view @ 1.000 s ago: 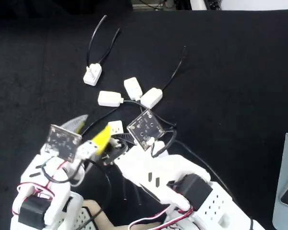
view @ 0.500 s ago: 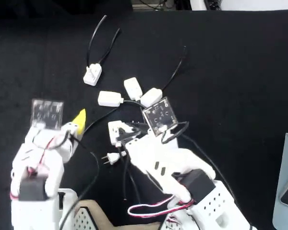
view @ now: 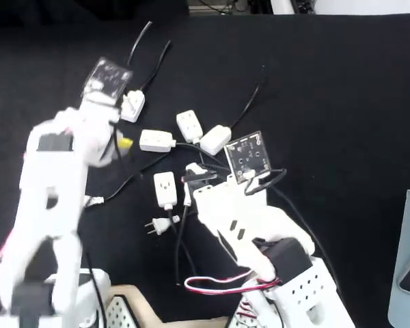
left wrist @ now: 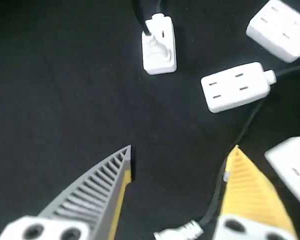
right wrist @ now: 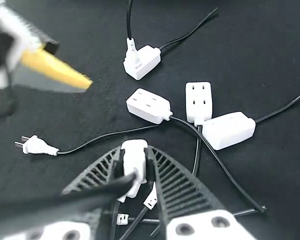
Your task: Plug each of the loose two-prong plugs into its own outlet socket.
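left gripper [left wrist: 182, 150] swung forward, spread apart; right gripper [right wrist: 135, 150] clamps a white plug [right wrist: 134, 167].

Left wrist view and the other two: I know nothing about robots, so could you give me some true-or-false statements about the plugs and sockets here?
1. The left fingers are spread with nothing between them. True.
2. One outlet socket has a plug in it. True.
3. Every plug is plugged in. False: a loose plug lies unplugged, its cord trailing.
4. The right fingers are empty. False: they close on a white plug.
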{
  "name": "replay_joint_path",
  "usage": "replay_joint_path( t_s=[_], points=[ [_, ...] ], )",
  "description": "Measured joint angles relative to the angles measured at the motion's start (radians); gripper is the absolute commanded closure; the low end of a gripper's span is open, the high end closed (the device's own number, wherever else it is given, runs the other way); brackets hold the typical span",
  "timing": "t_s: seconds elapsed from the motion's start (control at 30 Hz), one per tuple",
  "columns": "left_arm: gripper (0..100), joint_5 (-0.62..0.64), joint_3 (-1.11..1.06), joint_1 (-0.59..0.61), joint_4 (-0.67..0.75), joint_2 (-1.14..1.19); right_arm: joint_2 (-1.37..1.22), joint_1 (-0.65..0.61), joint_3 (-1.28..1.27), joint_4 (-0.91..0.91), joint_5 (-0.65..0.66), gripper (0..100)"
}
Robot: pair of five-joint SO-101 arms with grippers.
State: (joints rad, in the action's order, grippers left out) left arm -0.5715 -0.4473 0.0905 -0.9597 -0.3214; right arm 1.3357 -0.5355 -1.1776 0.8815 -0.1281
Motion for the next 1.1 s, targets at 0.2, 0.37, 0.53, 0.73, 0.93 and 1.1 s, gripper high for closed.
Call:
replay_joint_path(
  t_s=[0.2,0.37,0.53,0.73,0.93,1.1],
  points=[
    [70,-0.175,0.287,-0.017,0.0,0.348,0.0,0.0,-0.014,-0.002,0.0,98.7],
    [70,-0.253,0.457,-0.104,-0.078,0.516,0.0,0.002,-0.014,-0.002,0.0,98.7],
    [70,-0.299,0.566,-0.158,-0.121,0.62,0.0,0.002,-0.017,-0.002,0.0,98.7],
    [70,-0.325,0.623,-0.184,-0.124,0.743,0.0,0.002,-0.017,-0.002,0.0,98.7],
    [70,-0.353,0.635,-0.186,-0.124,0.804,0.0,0.002,-0.017,-0.002,0.0,98.7],
    [72,-0.353,0.651,-0.186,-0.124,0.839,0.0,0.002,-0.017,-0.002,0.0,98.7]
  ],
)
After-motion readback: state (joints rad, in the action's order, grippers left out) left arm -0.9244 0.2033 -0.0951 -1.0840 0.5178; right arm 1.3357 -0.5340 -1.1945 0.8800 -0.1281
